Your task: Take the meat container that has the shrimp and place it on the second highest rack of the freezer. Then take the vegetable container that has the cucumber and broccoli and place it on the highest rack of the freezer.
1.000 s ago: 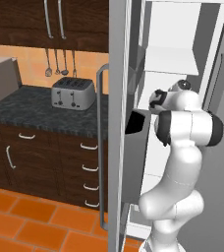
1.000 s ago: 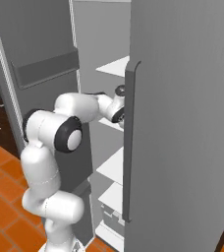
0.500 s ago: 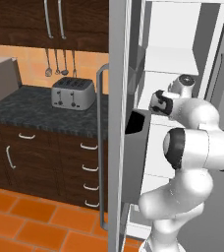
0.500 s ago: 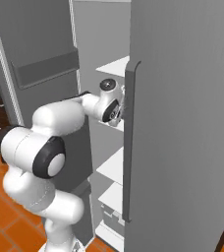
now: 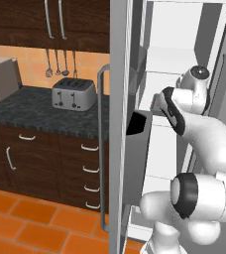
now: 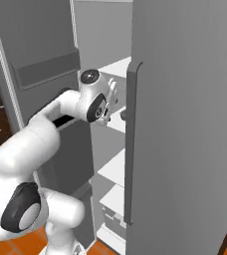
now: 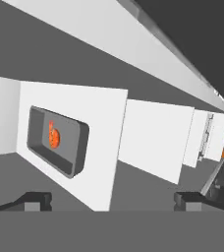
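One shrimp (image 7: 54, 136) lies in the meat container (image 7: 58, 141) on a white freezer (image 6: 185, 124) shelf; gripper (image 7: 109, 199) wide open, empty. Tray looks rigid, light; best gripped by its rim.

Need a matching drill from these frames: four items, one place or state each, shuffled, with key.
Items:
1. shrimp
2. tray
3. end effector
4. toaster

Places or states:
A. open, holding nothing
B. on the dark counter
C. lying in the grey tray
D. resting on a white freezer shelf

Pairs: 1-C, 2-D, 3-A, 4-B
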